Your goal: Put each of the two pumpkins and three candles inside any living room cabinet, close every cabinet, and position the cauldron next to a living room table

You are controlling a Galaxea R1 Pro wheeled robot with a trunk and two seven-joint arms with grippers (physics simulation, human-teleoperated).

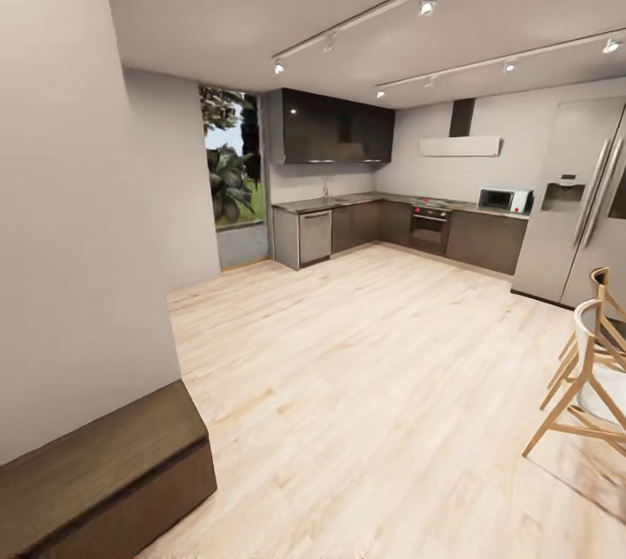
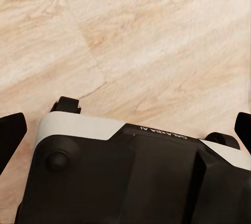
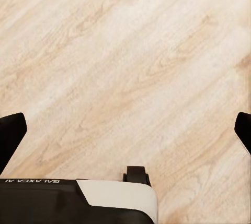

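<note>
Pale wood floor [image 3: 130, 67] under both downward-pointing, spread grippers.

Left pincer [image 2: 125, 130]: fingers spread wide, dark tips at opposite edges of the left wrist view, nothing between them. Pointed down; robot base [image 2: 136, 177], black and white, lies under it.

Right pincer [image 3: 125, 132]: likewise spread wide, one fingertip [image 3: 10, 130] at each edge of the right wrist view, holding nothing. Pointed down, a corner of the base below.
</note>
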